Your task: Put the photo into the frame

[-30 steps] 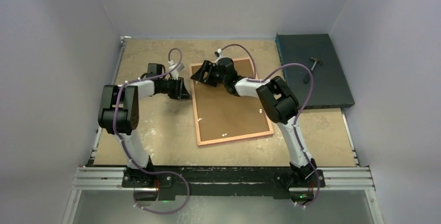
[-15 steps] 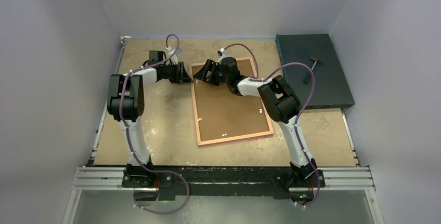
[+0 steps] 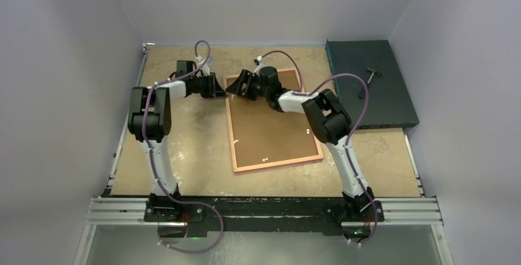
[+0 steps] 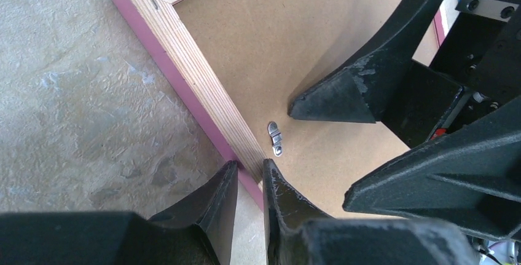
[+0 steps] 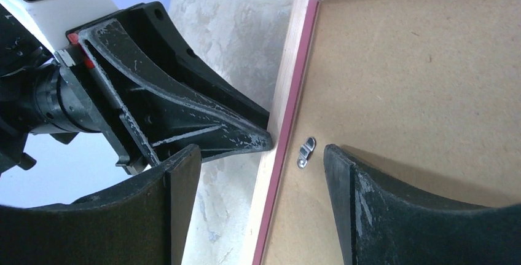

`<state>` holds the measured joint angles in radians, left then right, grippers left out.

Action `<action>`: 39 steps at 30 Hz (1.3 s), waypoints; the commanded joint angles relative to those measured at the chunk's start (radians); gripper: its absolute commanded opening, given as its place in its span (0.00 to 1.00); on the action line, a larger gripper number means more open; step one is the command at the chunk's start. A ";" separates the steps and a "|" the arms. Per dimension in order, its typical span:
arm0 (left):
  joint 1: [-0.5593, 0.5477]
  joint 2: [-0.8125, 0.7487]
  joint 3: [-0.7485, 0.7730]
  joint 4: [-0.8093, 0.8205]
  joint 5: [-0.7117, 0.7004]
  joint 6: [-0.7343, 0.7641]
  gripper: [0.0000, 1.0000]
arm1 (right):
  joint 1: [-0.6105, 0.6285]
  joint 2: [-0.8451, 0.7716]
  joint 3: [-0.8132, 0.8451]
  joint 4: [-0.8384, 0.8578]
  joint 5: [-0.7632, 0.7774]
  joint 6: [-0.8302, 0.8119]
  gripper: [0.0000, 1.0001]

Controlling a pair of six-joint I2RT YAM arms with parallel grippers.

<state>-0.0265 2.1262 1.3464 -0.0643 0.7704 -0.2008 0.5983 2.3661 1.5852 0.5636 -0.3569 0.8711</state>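
The frame (image 3: 231, 136) lies face down on the table with a brown backing board (image 3: 270, 126) set in it. The photo is hidden. My left gripper (image 3: 222, 91) is at the frame's left rail near the far corner. In the left wrist view its fingertips (image 4: 250, 170) pinch the wood-and-pink rail (image 4: 184, 74) from both sides, beside a small metal clip (image 4: 276, 138). My right gripper (image 3: 235, 91) hangs open over the same spot. In the right wrist view it (image 5: 261, 154) straddles the rail (image 5: 295, 68), with one finger over the table and one over the board (image 5: 418, 74).
A dark slab (image 3: 368, 83) sits at the back right with a small hammer-like tool (image 3: 372, 74) on it. Small metal clips (image 3: 306, 131) dot the backing board. Grey walls close in on the left, right and far sides.
My left gripper has slid toward the far end of the frame's left rail and closed down on it. The right gripper has barely moved and stays open.
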 commanded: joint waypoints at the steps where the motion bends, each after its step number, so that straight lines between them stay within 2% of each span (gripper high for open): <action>1: 0.001 0.028 0.009 0.040 -0.029 0.003 0.17 | 0.010 0.033 0.063 0.009 -0.044 -0.003 0.76; 21: 0.002 0.024 -0.019 0.044 -0.016 0.013 0.09 | 0.034 0.114 0.148 -0.010 -0.160 0.005 0.74; 32: 0.002 0.019 -0.023 0.046 -0.011 0.012 0.08 | 0.041 0.084 0.126 -0.012 -0.208 -0.015 0.73; 39: 0.001 0.009 -0.031 0.043 -0.011 0.015 0.07 | -0.019 0.028 0.141 -0.026 -0.211 -0.066 0.76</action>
<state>-0.0204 2.1262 1.3392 -0.0414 0.7879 -0.2024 0.6037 2.4653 1.7130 0.5766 -0.5274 0.8543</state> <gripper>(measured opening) 0.078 0.752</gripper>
